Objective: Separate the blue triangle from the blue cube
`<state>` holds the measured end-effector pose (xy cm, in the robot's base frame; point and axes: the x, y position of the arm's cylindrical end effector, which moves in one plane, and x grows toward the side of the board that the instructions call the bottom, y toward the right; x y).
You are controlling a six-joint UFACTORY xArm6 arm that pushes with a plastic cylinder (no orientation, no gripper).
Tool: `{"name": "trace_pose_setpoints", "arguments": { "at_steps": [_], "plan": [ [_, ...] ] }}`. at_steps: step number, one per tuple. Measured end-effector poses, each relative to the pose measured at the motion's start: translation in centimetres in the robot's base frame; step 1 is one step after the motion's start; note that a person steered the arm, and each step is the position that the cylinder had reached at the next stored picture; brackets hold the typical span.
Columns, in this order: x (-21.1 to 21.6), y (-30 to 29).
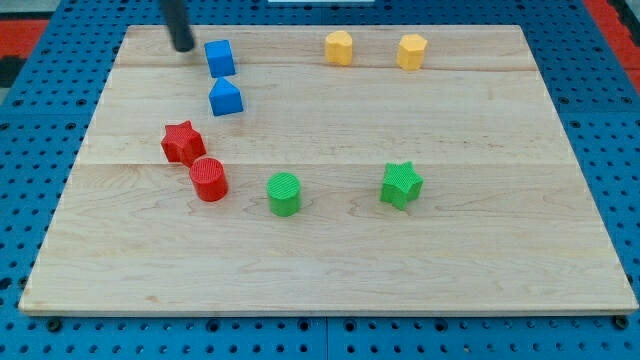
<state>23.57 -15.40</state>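
Note:
The blue cube sits near the view's top left of the wooden board. The blue triangle lies just below it, all but touching it. My tip is the lower end of a dark rod coming in from the view's top. It stands just left of the blue cube, a short gap from it, and up-left of the blue triangle.
A red star and a red cylinder lie below the blue triangle. A green cylinder and a green star sit mid-board. Two yellow blocks lie along the view's top edge.

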Motion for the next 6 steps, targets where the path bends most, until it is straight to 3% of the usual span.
{"name": "trace_pose_setpoints", "arguments": {
  "at_steps": [1, 2, 3, 6],
  "plan": [
    [0.2, 7.8],
    [-3.9, 6.5],
    [-4.4, 6.6],
    [-4.1, 14.1]
  ]
}}
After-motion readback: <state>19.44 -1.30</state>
